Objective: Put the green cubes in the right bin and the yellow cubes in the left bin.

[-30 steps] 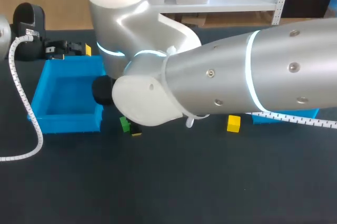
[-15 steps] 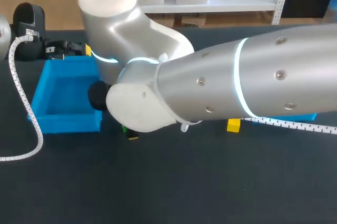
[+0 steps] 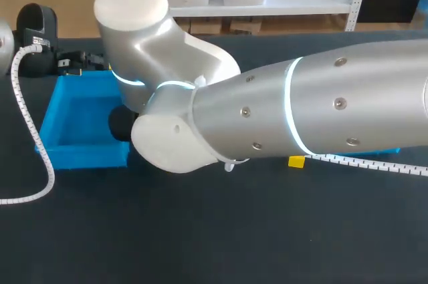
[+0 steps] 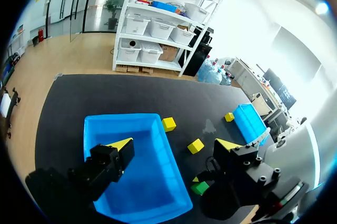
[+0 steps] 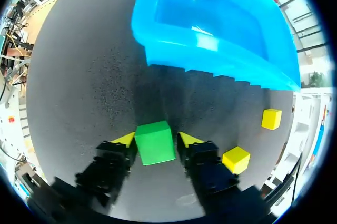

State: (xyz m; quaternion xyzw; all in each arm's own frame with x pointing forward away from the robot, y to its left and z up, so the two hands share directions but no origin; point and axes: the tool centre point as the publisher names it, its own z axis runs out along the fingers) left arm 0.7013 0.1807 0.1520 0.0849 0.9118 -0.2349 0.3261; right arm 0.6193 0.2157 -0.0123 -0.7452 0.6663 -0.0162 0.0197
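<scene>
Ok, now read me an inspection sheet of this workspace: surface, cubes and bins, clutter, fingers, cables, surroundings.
Surface: dark table, no spills seen.
Job's things: green cube on the table close to the left bin; three yellow cubes on the table between the left bin and the right bin; the left bin looks empty where it shows.
Clutter: nothing seen.
Grippers: right gripper half open and closing, fingers either side of the green cube, a slight gap at one side; left gripper open above the left bin, holding nothing.
Cables: white coiled cable along the left bin's outer side.
Surroundings: nothing seen reaching over the table.
</scene>
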